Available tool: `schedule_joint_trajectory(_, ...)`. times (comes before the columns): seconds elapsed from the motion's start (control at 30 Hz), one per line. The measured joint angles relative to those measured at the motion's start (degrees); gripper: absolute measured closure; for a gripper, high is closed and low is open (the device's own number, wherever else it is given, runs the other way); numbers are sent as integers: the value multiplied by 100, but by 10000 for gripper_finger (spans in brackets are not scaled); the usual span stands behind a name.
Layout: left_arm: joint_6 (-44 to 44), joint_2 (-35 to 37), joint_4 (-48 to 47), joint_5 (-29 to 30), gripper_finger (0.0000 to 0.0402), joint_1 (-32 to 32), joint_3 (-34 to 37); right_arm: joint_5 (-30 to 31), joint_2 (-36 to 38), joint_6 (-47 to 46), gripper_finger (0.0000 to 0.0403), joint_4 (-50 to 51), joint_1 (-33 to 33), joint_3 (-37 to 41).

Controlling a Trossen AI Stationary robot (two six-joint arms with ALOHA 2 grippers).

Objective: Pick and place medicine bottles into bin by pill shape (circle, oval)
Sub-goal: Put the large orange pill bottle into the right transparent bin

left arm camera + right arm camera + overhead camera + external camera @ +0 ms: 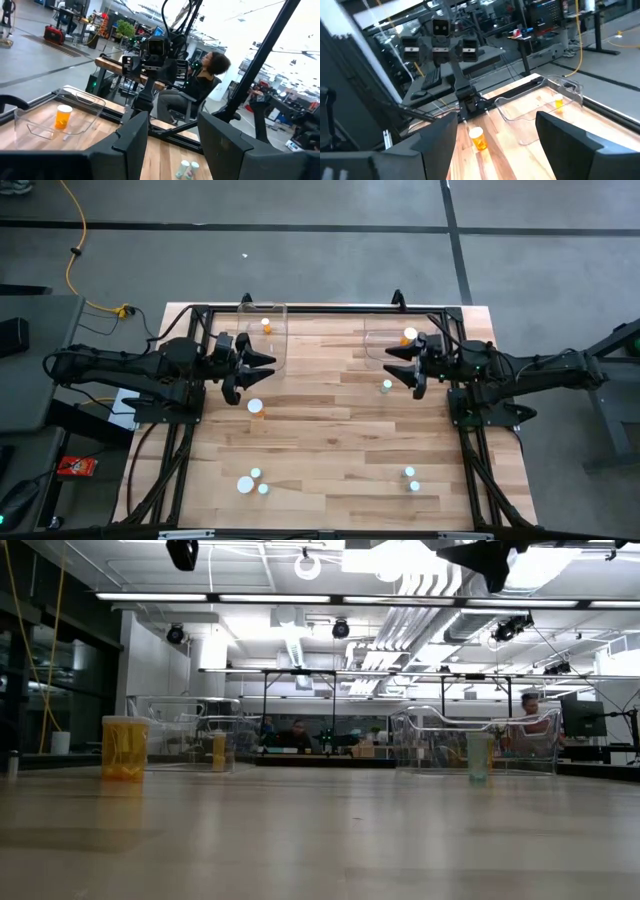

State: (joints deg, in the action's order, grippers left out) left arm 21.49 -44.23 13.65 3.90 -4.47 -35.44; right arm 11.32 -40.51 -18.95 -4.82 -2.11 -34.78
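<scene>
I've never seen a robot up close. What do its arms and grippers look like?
Two dark, nearly black jointed arms mounted on black frames. The left gripper and right gripper each end in two flat, wedge-shaped black fingers. Small green lights glow on the right arm.

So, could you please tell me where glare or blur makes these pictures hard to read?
Low view: bright ceiling lights wash out the top, and the near table is soft, though the amber bottle reads clearly. Left wrist view: the bright background bleaches the upper right. High view: evenly lit, but the white-capped bottles are too small to read.
</scene>
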Motion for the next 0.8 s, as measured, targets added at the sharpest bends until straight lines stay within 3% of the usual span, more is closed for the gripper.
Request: schedule_joint_trajectory(0.8, -67, 0, -2, -16, 238, 0, 0, -267, -2, 250, 141, 0, 2, -7)
